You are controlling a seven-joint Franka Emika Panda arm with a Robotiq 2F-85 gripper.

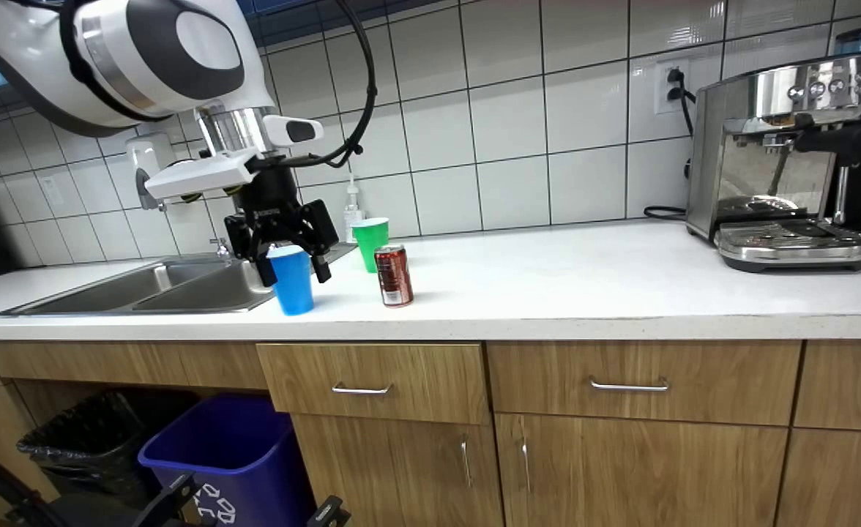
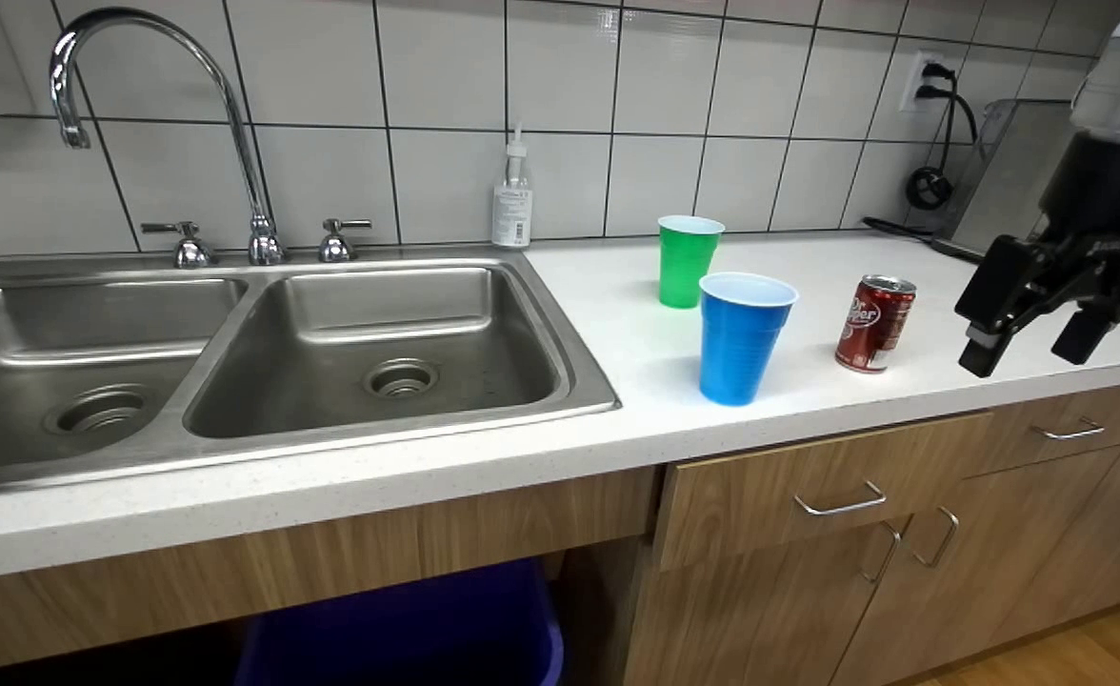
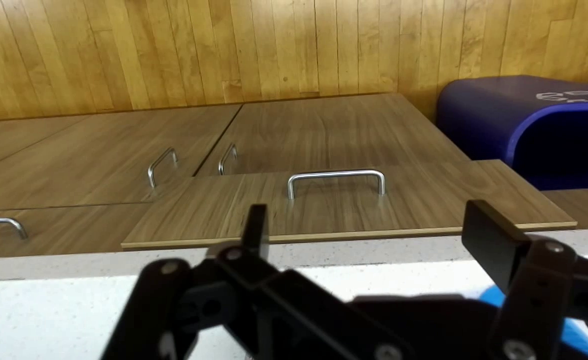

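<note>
Bright, diffuse light, apparently from above, bleaches the bench [image 1: 548, 263] nearly to white, while the purple bin [image 2: 550, 634] below it falls into deep shadow. In an exterior view glare dots the upper wall tiles [image 1: 676, 29], and hard highlights streak the coffee machine [image 1: 774, 161]. Shadows on the bench are faint — a soft grey smudge lies beside the blue cup [image 2: 741, 348]. Tile lines lean and stretch toward the edges. In the wrist view, the nearest black parts around the fingers [image 3: 491, 245] blur — the cabinet fronts [image 3: 334, 127] beyond look crisper.
</note>
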